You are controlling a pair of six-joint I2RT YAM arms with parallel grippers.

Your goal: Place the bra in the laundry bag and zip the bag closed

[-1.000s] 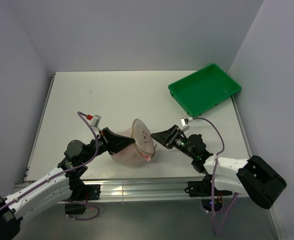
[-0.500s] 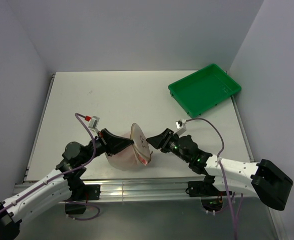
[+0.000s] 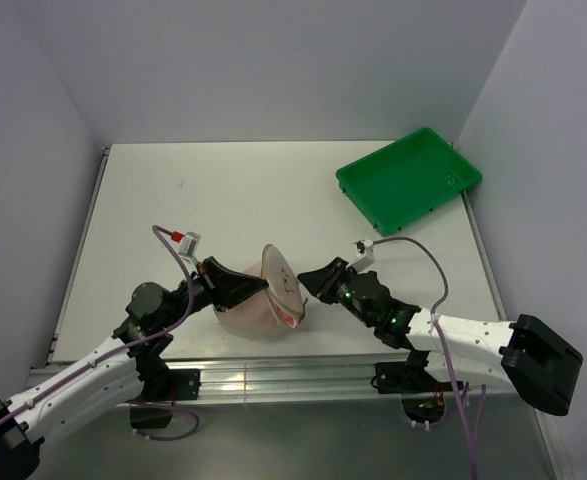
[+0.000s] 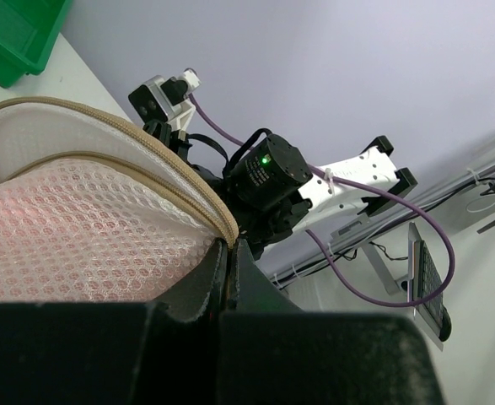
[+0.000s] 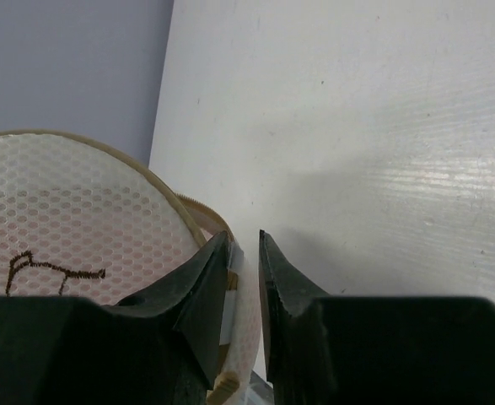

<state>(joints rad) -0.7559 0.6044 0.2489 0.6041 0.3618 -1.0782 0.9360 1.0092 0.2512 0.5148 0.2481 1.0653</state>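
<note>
The laundry bag [image 3: 273, 290], a cream mesh pouch, lies near the front edge between both arms. Its lid [image 5: 61, 219], which bears a dark mark, stands upright. The bra [image 3: 245, 316] shows as pink through the mesh, inside the pouch. My left gripper [image 3: 261, 290] comes in from the left and is shut on the tan zip rim [image 4: 188, 194]. My right gripper [image 3: 307, 281] meets the bag from the right. Its jaws [image 5: 243, 240] stand narrowly apart around a white tab and a mesh strip of the rim, with a slit of gap left.
A green tray [image 3: 413, 175] sits at the back right, near the right wall. Grey walls close in the table on three sides. A metal rail [image 3: 273, 375] runs along the front edge under the arms.
My right gripper has stayed at the bag and its jaws have narrowed around the rim strip. The left gripper keeps its hold, and the bag has shifted slightly.
</note>
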